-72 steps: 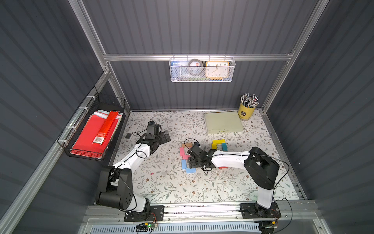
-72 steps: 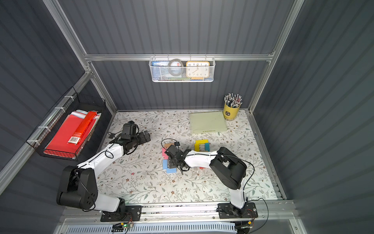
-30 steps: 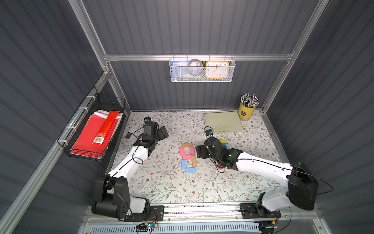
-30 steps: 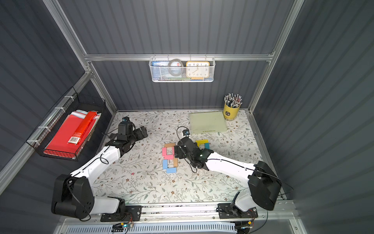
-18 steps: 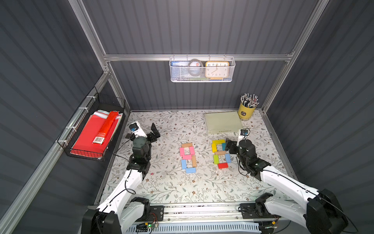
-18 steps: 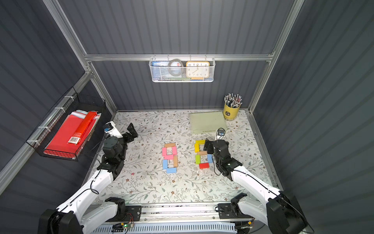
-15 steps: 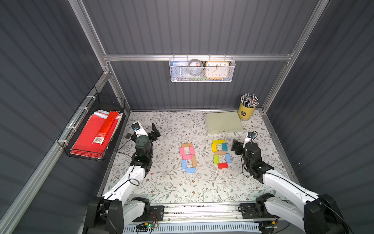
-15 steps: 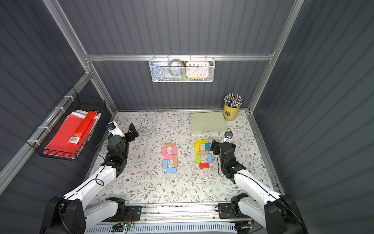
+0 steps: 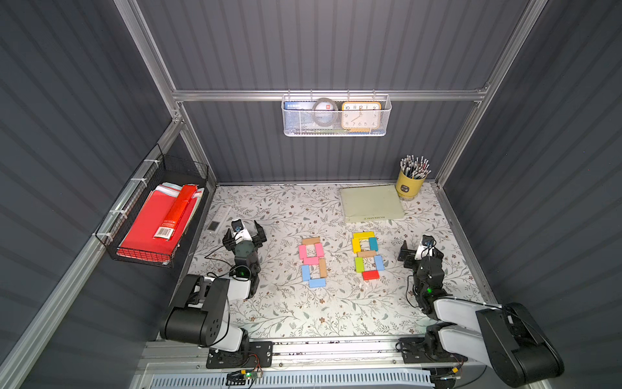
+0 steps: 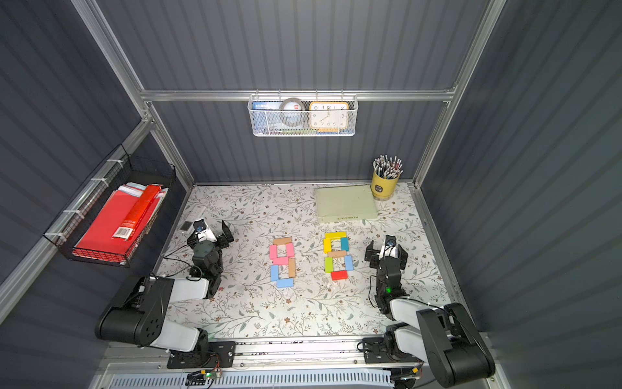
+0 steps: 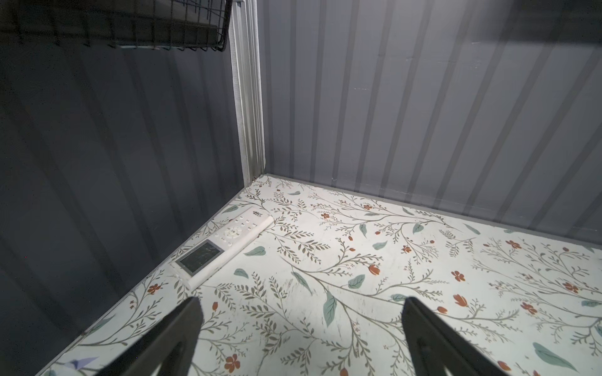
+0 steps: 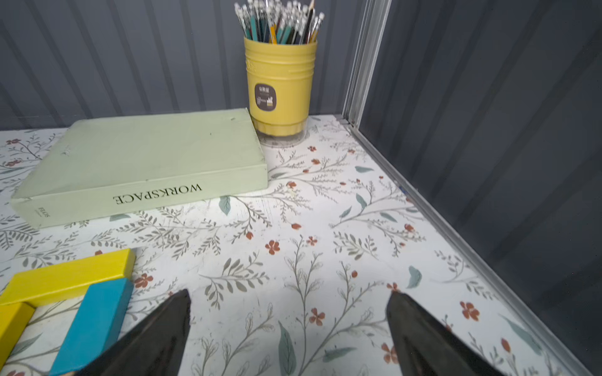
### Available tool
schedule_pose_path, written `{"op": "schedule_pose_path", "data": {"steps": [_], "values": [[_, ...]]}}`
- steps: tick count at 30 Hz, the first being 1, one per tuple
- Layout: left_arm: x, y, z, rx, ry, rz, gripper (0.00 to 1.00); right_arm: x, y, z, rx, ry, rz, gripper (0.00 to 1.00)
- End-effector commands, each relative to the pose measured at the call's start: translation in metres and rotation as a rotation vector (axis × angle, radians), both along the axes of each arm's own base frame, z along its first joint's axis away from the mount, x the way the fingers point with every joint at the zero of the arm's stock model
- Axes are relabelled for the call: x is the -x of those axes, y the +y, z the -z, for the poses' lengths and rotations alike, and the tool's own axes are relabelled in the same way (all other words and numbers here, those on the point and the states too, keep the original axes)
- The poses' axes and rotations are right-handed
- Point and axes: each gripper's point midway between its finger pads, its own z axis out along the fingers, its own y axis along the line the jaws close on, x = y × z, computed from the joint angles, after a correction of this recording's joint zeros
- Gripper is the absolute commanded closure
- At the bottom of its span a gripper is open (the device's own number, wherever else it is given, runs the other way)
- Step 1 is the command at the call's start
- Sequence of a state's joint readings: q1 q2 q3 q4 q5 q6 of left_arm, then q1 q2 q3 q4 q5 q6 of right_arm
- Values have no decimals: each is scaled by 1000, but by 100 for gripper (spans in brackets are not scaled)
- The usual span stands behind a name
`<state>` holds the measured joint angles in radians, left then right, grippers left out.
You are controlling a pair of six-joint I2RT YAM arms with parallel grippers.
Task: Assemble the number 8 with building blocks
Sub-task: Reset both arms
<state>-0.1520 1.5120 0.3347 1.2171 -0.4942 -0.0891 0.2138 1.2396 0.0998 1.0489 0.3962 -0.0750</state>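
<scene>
While left tool [image 9: 244, 235] and right tool [image 9: 420, 252] gape, flat painted blocks [image 9: 311, 260] laid as eights

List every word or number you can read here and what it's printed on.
"WORKSPACE": spine of the pale green book.
"10 11 12 1 2" and "8 7 6 5 4": orange clock face.
Too small or blurred to read: yellow pencil cup's label, red box's barcode sticker, remote's logo, blue card.

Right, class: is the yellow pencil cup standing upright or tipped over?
Upright. The yellow pencil cup stands on its base beside the green book, pencils pointing up.
</scene>
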Motion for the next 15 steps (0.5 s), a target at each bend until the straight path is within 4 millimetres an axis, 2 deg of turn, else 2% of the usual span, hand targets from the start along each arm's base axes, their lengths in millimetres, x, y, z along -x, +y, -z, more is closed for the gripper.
{"op": "schedule_pose_path", "data": {"steps": [1, 5, 6, 9, 13, 15], "values": [[0, 3, -14, 2, -86, 9, 1, -11, 7, -34, 16, -133, -60, 1], [-2, 7, -10, 5, -101, 27, 1, -18, 10, -33, -52, -140, -99, 1], [-3, 7, -9, 4, -101, 34, 1, -19, 15, -32, -51, -137, -134, 1], [-6, 5, -5, 1, -102, 60, 1, -20, 12, -29, -47, -148, -125, 1], [-3, 7, 2, 8, -113, 73, 1, -24, 15, -14, -46, -129, -168, 1], [-4, 7, 2, 10, -115, 83, 0, -27, 13, -17, -40, -160, -157, 1]]}}
